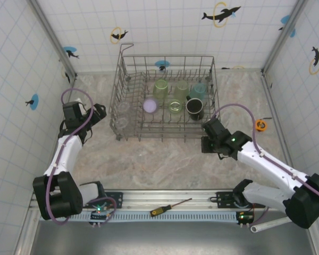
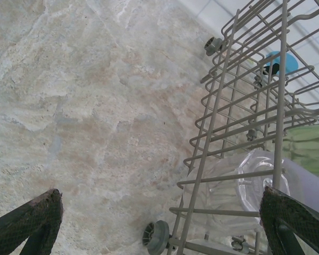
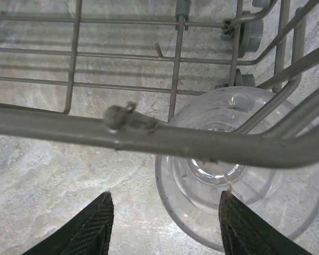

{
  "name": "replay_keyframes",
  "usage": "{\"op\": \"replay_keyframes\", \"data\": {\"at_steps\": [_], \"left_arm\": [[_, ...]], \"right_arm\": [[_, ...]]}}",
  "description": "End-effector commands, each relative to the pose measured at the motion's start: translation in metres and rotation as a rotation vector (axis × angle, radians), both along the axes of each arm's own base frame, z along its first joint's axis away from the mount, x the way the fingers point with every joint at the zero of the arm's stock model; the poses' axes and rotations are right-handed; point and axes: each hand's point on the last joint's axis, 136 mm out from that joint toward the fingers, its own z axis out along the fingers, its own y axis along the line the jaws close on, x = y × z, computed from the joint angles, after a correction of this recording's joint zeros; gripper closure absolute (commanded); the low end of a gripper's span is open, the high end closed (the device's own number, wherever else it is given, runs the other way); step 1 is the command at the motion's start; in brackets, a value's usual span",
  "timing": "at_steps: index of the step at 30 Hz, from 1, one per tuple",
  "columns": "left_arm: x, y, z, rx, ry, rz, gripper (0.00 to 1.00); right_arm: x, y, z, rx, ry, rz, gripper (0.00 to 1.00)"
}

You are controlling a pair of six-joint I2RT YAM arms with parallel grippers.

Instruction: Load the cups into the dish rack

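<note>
Cups (image 1: 175, 101) are sitting grouped inside the dish rack (image 1: 128, 79), which is standing on the far middle of the tabletop (image 1: 165, 164). Several pale green tumblers (image 1: 161, 87), a lavender one (image 1: 150, 104), a teal one (image 1: 199, 90) and the black mug (image 1: 194, 108) are filling its right half, and clear ones (image 1: 121, 114) are standing along its left side. The right claw (image 1: 206, 139) is hovering at the rack's near right corner with its jaws standing roughly half open and gripping nothing. Its wrist view is looking past the rack's top rail at a clear cup (image 3: 239, 175) just beyond its fingertips (image 3: 106, 212); this cup is probably resting in the rack, though I cannot tell for certain. The left claw (image 1: 99, 112) is waiting just beside the rack's left wall, spread wide and empty, facing another clear cup (image 2: 228, 186) through the wires. Judging by this, the loading is looking nearly or fully finished, with only that corner cup still needing confirmation.
</note>
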Motion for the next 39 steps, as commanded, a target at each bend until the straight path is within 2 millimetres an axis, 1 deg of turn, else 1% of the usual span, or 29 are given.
{"op": "replay_keyframes", "data": {"at_steps": [1,4,10,15,18,20,23,27,30,35,37,39], "left_arm": [[-0.002,0.001,-0.008,-0.007,0.027,0.008,0.02],[-0.003,0.001,-0.009,-0.008,0.029,0.006,0.02],[-0.002,0.001,-0.011,-0.009,0.032,0.006,0.02],[-0.002,0.002,-0.010,-0.004,0.032,0.009,0.02],[-0.004,0.001,-0.014,-0.010,0.040,0.009,0.02],[-0.003,0.000,-0.015,-0.014,0.042,0.007,0.02],[-0.003,-0.001,-0.018,-0.021,0.060,-0.001,0.02],[-0.003,-0.002,-0.014,-0.028,0.049,-0.004,0.02],[-0.003,-0.003,-0.011,-0.029,0.039,-0.008,0.02],[-0.004,0.000,-0.010,-0.013,0.037,0.004,0.02],[-0.004,0.001,-0.009,-0.008,0.039,0.007,0.02],[-0.004,0.002,-0.009,-0.004,0.037,0.011,0.02]], "right_arm": [[0.004,0.001,-0.006,0.015,-0.002,0.003,0.46],[0.008,0.002,-0.010,0.039,-0.004,0.003,0.47],[0.011,0.007,-0.020,0.032,0.033,0.030,0.55],[0.008,0.002,-0.027,-0.015,0.086,0.034,0.74],[0.004,-0.002,-0.032,-0.035,0.101,0.044,0.83],[0.000,-0.008,-0.034,-0.055,0.114,0.033,0.92],[-0.007,-0.015,-0.038,-0.063,0.132,0.016,1.00],[-0.013,-0.028,-0.040,-0.086,0.141,-0.028,1.00],[-0.012,-0.039,-0.035,-0.105,0.132,-0.078,1.00],[0.001,-0.060,-0.019,-0.159,0.102,-0.161,1.00],[0.011,-0.070,-0.009,-0.187,0.090,-0.194,1.00],[0.021,-0.076,0.003,-0.196,0.070,-0.212,1.00]]}}
